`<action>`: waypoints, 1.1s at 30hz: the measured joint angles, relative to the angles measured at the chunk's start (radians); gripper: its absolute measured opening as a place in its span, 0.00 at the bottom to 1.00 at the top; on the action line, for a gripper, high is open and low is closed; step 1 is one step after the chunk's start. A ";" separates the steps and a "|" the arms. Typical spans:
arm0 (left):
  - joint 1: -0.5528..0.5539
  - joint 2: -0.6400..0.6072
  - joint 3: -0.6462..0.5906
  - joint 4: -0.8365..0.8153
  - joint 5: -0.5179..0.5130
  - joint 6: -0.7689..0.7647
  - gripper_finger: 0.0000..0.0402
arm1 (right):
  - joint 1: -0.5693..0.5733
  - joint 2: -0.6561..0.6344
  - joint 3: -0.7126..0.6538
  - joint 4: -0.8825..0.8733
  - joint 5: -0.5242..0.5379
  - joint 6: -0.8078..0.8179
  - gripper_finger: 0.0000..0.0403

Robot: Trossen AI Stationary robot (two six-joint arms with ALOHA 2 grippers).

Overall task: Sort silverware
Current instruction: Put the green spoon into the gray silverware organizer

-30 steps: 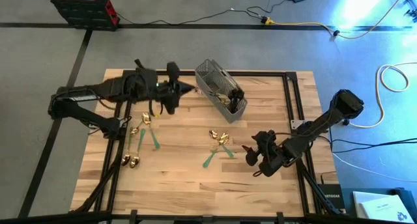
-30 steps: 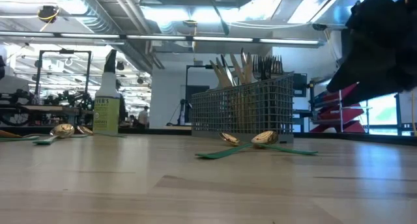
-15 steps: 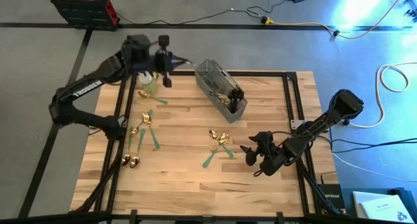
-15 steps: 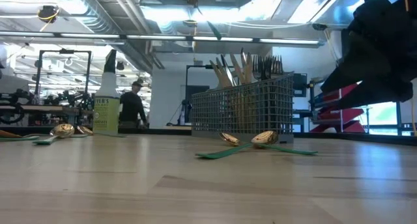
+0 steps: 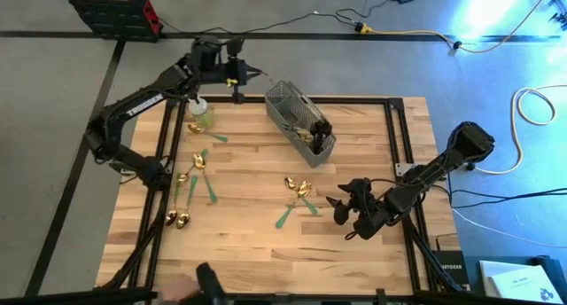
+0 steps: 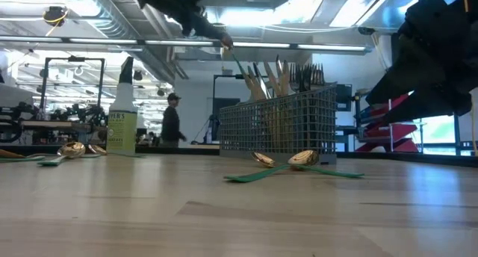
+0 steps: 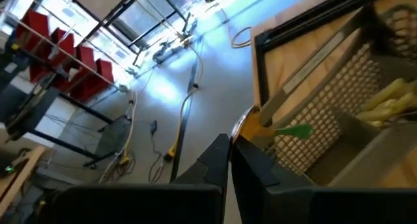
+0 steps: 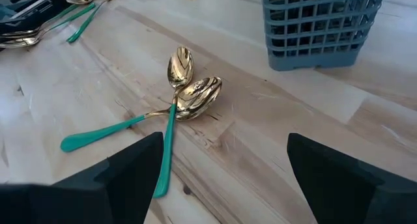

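Spoon, gold bowl, green handle [image 7: 287, 130]: light, stiff, slick; my left fingers [image 7: 229, 160] clamp its bowl above grey mesh caddy [image 5: 301, 123]; right fingers [image 8: 225, 168] apart.

caddy [image 6: 278, 121] mesh is hiding its silverware's lower halves | right hand [image 6: 441, 55] is running off the frame edge

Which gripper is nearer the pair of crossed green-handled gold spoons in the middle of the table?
Right. The right gripper hovers open just beside the crossed spoons, toward the table's right edge. The left gripper is shut at the far edge by the caddy.
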 joint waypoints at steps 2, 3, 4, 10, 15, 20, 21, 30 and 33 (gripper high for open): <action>0.000 0.022 0.000 0.014 -0.043 0.020 0.00 | 0.000 0.000 0.000 0.000 0.000 -0.002 0.77; 0.000 0.031 0.000 0.014 -0.066 0.033 0.00 | 0.000 0.000 0.000 0.000 0.000 -0.002 0.77; 0.000 0.037 0.000 0.013 -0.083 0.045 0.00 | 0.000 0.001 0.000 0.000 0.000 -0.002 0.77; 0.001 0.044 -0.001 0.012 -0.167 0.056 0.00 | 0.000 0.032 0.000 0.013 0.001 -0.003 0.77; 0.001 0.045 -0.001 0.008 -0.221 0.025 0.00 | 0.000 0.084 0.000 0.073 0.005 -0.003 0.77; -0.009 0.058 -0.001 -0.015 -0.225 -0.038 0.00 | 0.000 0.133 0.000 0.124 0.004 -0.003 0.77; -0.014 0.060 -0.001 -0.014 -0.226 -0.053 0.00 | 0.000 0.139 0.000 0.128 0.004 -0.003 0.77; -0.035 0.120 -0.001 0.005 -0.297 -0.134 0.00 | 0.000 0.156 0.000 0.141 0.002 -0.003 0.77; -0.035 0.143 -0.001 0.008 -0.303 -0.158 0.00 | 0.000 0.156 0.000 0.140 -0.001 -0.003 0.77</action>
